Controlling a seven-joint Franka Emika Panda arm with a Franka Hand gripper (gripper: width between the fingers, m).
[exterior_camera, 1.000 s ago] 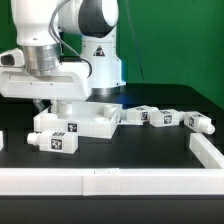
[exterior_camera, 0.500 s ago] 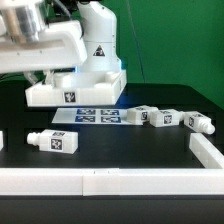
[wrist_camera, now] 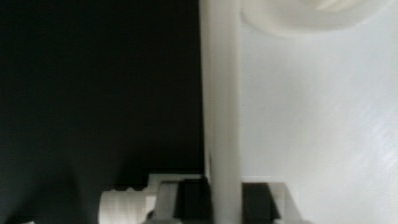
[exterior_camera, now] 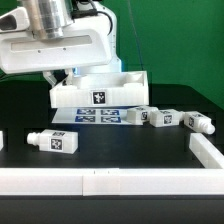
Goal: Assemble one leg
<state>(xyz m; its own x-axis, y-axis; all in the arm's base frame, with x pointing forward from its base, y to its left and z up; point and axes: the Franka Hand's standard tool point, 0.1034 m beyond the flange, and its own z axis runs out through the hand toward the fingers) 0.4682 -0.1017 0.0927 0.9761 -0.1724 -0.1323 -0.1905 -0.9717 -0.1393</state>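
Note:
My gripper (exterior_camera: 60, 80) is shut on the rim of the large white square tabletop (exterior_camera: 100, 92) and holds it in the air above the table, roughly level. In the wrist view the rim (wrist_camera: 222, 100) runs between my fingers (wrist_camera: 178, 195), with my gripper (wrist_camera: 219, 198) clamped on it. One leg (exterior_camera: 55, 142), a stubby white post with tags, lies on the black table at the exterior view's left front. Three more legs (exterior_camera: 165, 118) lie in a row at the right. A white rounded piece (wrist_camera: 121, 203) shows beside my finger in the wrist view.
The marker board (exterior_camera: 95, 114) lies flat on the table under the raised tabletop. A white rail (exterior_camera: 100, 181) runs along the front and up the right side (exterior_camera: 207, 150). A small white piece (exterior_camera: 2, 139) sits at the left edge.
The tabletop has been lifted off the table and carried up and toward the exterior view's right, uncovering the marker board. The legs have not moved.

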